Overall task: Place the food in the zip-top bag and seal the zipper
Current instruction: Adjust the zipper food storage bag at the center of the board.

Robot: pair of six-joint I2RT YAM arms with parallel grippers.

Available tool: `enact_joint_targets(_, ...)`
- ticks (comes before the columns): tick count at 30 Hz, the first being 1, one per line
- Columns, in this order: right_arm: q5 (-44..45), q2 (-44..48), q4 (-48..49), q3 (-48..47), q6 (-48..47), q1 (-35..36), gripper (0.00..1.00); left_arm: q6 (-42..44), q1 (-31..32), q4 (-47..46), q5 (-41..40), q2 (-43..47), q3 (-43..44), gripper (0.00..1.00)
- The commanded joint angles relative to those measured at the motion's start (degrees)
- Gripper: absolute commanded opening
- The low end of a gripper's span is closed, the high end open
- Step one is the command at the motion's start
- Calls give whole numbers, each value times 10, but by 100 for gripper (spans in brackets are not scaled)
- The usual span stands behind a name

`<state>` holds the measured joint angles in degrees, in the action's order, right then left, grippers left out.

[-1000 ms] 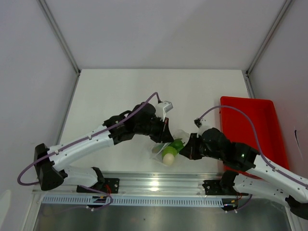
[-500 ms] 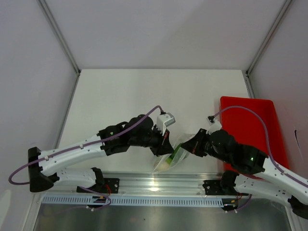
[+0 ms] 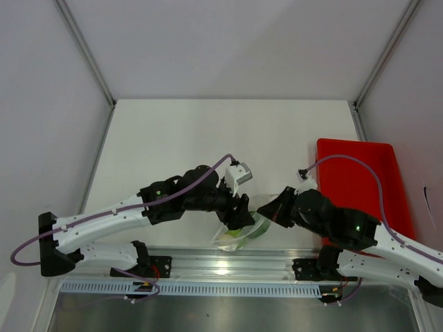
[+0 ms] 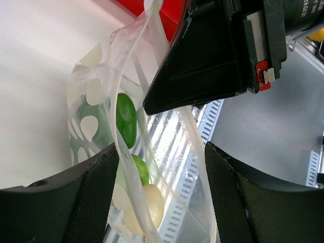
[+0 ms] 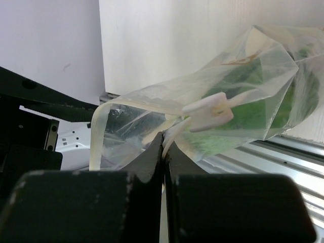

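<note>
The clear zip-top bag (image 3: 240, 235) hangs at the table's near edge between both grippers. In the left wrist view it holds food: a dark green long piece (image 4: 125, 119), a bright green round piece (image 4: 139, 170) and a whitish egg (image 4: 150, 203). My left gripper (image 4: 161, 148) is open, its fingers (image 4: 96, 195) standing either side of the bag's mouth edge. My right gripper (image 5: 163, 140) is shut on the bag's edge, just below the white slider (image 5: 209, 114) of the zipper (image 5: 97, 132). In the top view the two grippers (image 3: 239, 216) (image 3: 272, 211) face each other closely.
A red tray (image 3: 360, 181) lies on the table's right side, behind the right arm. The metal rail (image 3: 221, 266) of the arm bases runs right below the bag. White walls and frame posts bound the table at the back and sides.
My left gripper has gone from shut to open, letting go of the bag's edge. The bag has sagged lower toward the rail. The right gripper keeps its grip.
</note>
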<state>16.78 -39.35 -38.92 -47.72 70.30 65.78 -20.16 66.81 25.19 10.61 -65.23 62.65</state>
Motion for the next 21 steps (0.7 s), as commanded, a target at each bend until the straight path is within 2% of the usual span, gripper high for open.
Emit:
enact_joint_targets(1,47,4,4,-20,49,12,0,42,6,-3,-3,21,4,72)
enact_joint_targets(11,85,-40,-56,-50,136,25,0,92,37,1,8,34,-2,82)
enact_joint_targets(21,127,-70,-93,-88,208,56,0,126,93,39,-74,-16,29,82)
